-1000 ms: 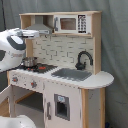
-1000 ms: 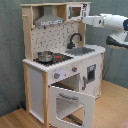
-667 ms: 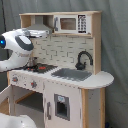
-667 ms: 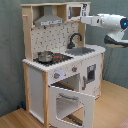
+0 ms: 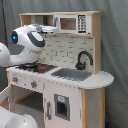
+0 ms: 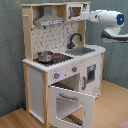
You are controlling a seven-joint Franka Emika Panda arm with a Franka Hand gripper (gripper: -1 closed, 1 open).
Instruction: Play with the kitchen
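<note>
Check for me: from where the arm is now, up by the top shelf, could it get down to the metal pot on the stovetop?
Probably yes. The metal pot sits uncovered on the stovetop, with open space between it and the hood. The arm is up at the top shelf; the hood overhang could crowd a straight descent.

The first exterior view faces the kitchen [image 5: 65, 75] from its sink-end corner at close range. The second exterior view faces it from the stovetop-end corner, farther back. Both exterior views share its counter and upper shelf.
</note>
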